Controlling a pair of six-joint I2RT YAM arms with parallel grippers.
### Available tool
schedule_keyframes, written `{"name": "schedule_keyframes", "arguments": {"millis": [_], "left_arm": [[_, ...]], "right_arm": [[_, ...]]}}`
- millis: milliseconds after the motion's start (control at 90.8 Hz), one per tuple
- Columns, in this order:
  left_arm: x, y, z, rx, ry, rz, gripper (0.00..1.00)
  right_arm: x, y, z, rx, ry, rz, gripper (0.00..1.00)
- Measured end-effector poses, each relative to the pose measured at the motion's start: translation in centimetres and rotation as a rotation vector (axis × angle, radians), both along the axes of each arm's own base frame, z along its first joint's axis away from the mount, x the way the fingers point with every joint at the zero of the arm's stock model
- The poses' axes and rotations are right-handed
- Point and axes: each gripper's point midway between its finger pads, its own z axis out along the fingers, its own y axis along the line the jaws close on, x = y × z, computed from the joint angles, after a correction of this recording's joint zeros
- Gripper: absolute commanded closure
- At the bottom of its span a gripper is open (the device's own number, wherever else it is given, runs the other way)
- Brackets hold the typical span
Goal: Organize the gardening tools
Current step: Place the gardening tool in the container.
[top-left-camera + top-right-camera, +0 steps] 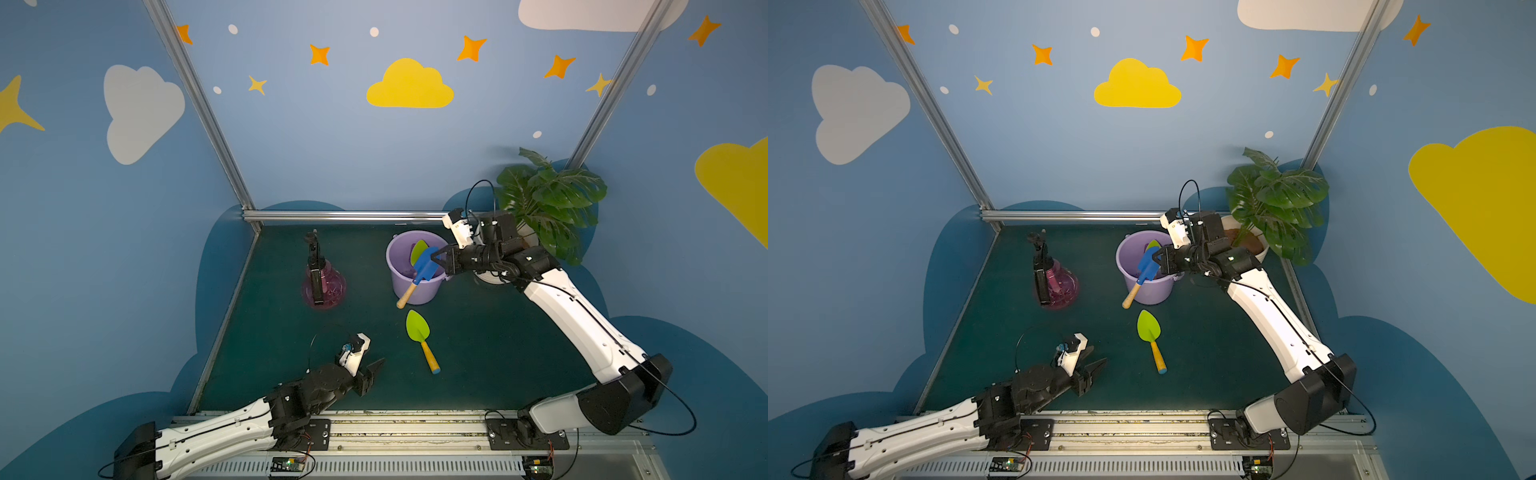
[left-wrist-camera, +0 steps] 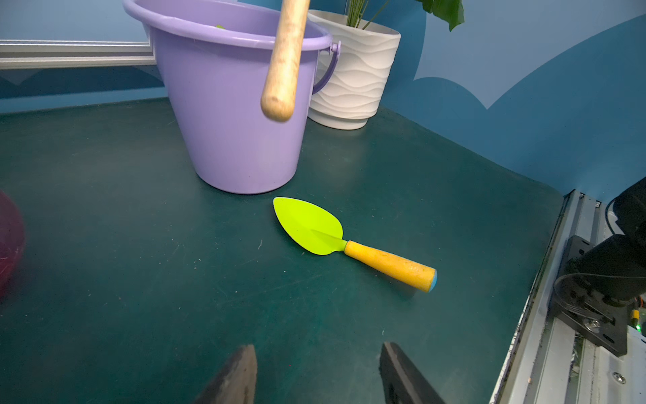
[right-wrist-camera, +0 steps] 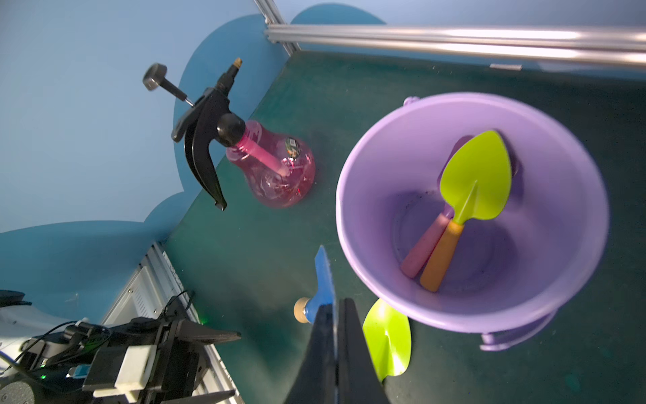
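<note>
With the right claw [image 1: 434, 258] clenched on the spade [image 1: 424, 270], swing its handle, seemingly outside the bucket [image 1: 429, 291], inside before releasing.

Left hand [image 1: 374, 374] parted; right hand [image 1: 434, 258] clamped.

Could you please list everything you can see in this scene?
Bucket: one, lilac, on the mat.
Trowels: two, lime green; one in the bucket, one on the mat.
Scoop: one, purple, pink-handled, in the bucket.
Spade: one, blue, held beside the bucket.
Spray bottle: one, pink, upright on mat.
Potted plant: one, white pot, back corner.
Left jaws: black, open, empty.
Right jaws: black, shut on the spade.
</note>
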Motion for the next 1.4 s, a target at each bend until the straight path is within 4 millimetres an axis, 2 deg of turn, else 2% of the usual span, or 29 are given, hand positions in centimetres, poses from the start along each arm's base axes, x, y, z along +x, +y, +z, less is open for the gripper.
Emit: {"name": "schedule_keyframes", "arguments": {"millis": [231, 319, 429, 584, 749, 881, 1200, 1398], "left_arm": [[0.0, 0.1, -0.3, 0.0, 0.007, 0.003, 0.39], [0.0, 0.1, -0.3, -0.002, 0.007, 0.004, 0.39], [0.0, 0.1, -0.3, -0.006, 0.007, 0.005, 0.39], [0.0, 0.2, -0.3, -0.006, 0.01, 0.009, 0.39], [0.0, 0.3, -0.6, -0.005, 0.015, 0.012, 0.39], [0.0, 0.3, -0.7, -0.006, 0.017, 0.015, 0.39], [0.0, 0.4, -0.7, -0.009, 0.021, 0.02, 0.39], [0.0, 0.4, -0.7, -0.009, 0.021, 0.021, 0.39]], "right_arm": [[2.5, -2.0, 4.3, -0.016, -0.158, -0.047, 1.0], [3.6, -2.5, 5.0, -0.039, -0.199, -0.063, 1.0], [5.0, -2.7, 4.7, -0.084, -0.235, -0.071, 1.0], [6.6, -2.4, 2.8, -0.159, -0.249, -0.047, 1.0], [7.5, -2.3, -0.4, -0.256, -0.223, -0.005, 1.0], [8.2, -2.0, -2.2, -0.307, -0.207, 0.023, 1.0], [8.9, 0.2, -6.8, -0.398, -0.123, 0.124, 1.0], [8.9, 0.8, -9.5, -0.45, -0.065, 0.161, 1.0]]}}
